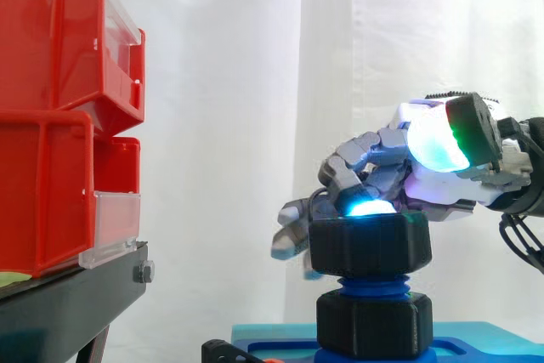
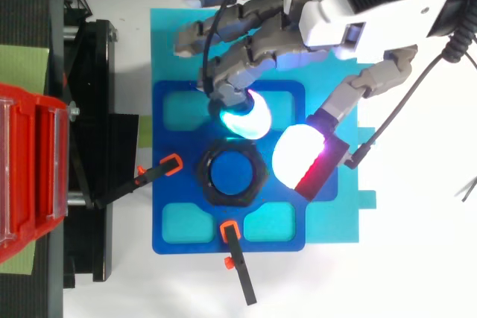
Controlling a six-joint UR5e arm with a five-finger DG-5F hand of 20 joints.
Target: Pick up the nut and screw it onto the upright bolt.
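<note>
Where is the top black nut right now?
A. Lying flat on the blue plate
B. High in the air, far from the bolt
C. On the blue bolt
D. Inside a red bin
C: in the side view the black nut sits on the thread of the blue bolt, with the robot hand right at it. From above, the bolt's blue top shows through the nut's hole.

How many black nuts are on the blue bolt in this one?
2. The upper nut sits high on the bolt, just under the robot hand; the lower nut sits at the bolt's base.
</note>
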